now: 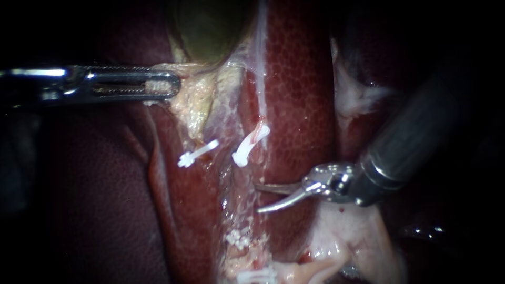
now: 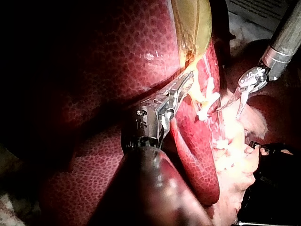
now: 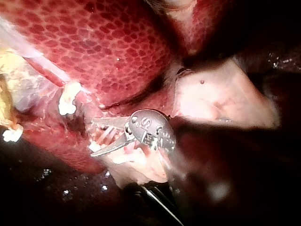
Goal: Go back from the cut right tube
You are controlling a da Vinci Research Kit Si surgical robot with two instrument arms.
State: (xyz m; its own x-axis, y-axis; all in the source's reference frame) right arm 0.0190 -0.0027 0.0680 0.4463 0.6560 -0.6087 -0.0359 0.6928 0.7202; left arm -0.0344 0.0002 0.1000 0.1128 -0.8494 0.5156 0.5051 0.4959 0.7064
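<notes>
The cut itself looks done: the right tube point(image 1: 256, 137) ends as a short reddish stump under a white clip point(image 1: 245, 152). Further clips point(image 1: 256, 275) sit well apart from it along the same line, with a bare trough of tissue between. I think that gap is the divided stretch, though the lower cut end is too murky to be sure. The retreat is what remains. My right instrument point(image 1: 257, 198) has its two curved blades parted and holding nothing, their tips just beside that trough and near the stump, over the liver point(image 1: 300, 94). My left instrument point(image 1: 171, 84) is off to the side, its jaws clenched on pale tissue point(image 1: 192, 105) at the edge of the gallbladder point(image 1: 210, 26). By my judgement the withdrawal is barely begun.
</notes>
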